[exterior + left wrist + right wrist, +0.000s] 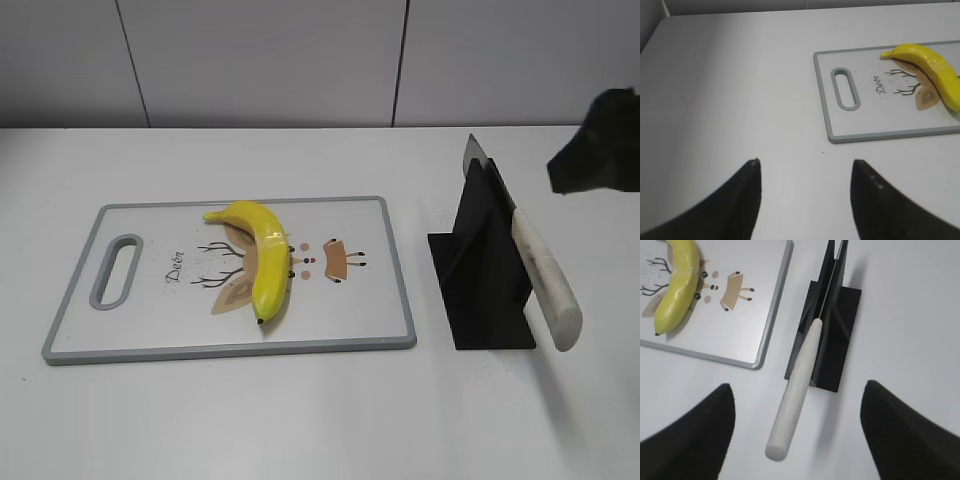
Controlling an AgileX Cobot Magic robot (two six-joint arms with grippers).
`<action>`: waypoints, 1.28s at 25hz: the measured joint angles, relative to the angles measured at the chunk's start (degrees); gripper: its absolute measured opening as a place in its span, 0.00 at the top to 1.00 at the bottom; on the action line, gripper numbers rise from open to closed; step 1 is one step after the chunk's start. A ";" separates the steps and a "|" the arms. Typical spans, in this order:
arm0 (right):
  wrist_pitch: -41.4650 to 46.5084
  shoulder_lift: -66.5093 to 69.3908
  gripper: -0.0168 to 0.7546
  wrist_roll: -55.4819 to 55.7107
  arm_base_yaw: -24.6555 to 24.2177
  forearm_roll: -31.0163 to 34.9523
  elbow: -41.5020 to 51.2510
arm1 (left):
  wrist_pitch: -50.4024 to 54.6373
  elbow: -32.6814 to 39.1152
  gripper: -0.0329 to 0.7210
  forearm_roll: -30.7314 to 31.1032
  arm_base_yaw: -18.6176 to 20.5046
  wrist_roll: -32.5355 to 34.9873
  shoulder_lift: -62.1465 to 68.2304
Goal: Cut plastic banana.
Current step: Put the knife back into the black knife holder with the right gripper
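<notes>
A yellow plastic banana (260,255) lies whole on a white cutting board with a grey rim (60,335). It also shows in the left wrist view (935,75) and the right wrist view (677,282). A knife with a white handle (545,280) rests in a black stand (480,275) right of the board. In the right wrist view the handle (797,385) lies between the fingers of my open right gripper (797,410), untouched. My right gripper (595,140) hangs at the right edge of the exterior view. My left gripper (805,172) is open and empty over bare table, left of the board.
The board (880,136) has a grey handle slot (117,270) at its left end and a deer drawing under the banana. The white table (300,420) meets a grey panelled wall at the back.
</notes>
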 joint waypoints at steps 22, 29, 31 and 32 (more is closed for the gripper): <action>18.38 -60.14 0.21 -7.91 0.00 -8.30 21.03 | 0.00 0.00 0.27 0.00 0.00 0.00 0.00; 16.65 -64.42 0.21 -8.14 0.00 -8.45 22.27 | -0.05 0.00 0.27 0.06 0.00 0.00 0.00; 14.84 -64.42 0.21 -8.39 0.00 -8.32 23.33 | -0.05 0.00 0.27 0.06 0.00 0.00 0.00; 14.61 -64.42 0.21 -8.55 0.00 -8.17 23.52 | -0.05 0.00 0.27 0.06 0.00 0.00 0.00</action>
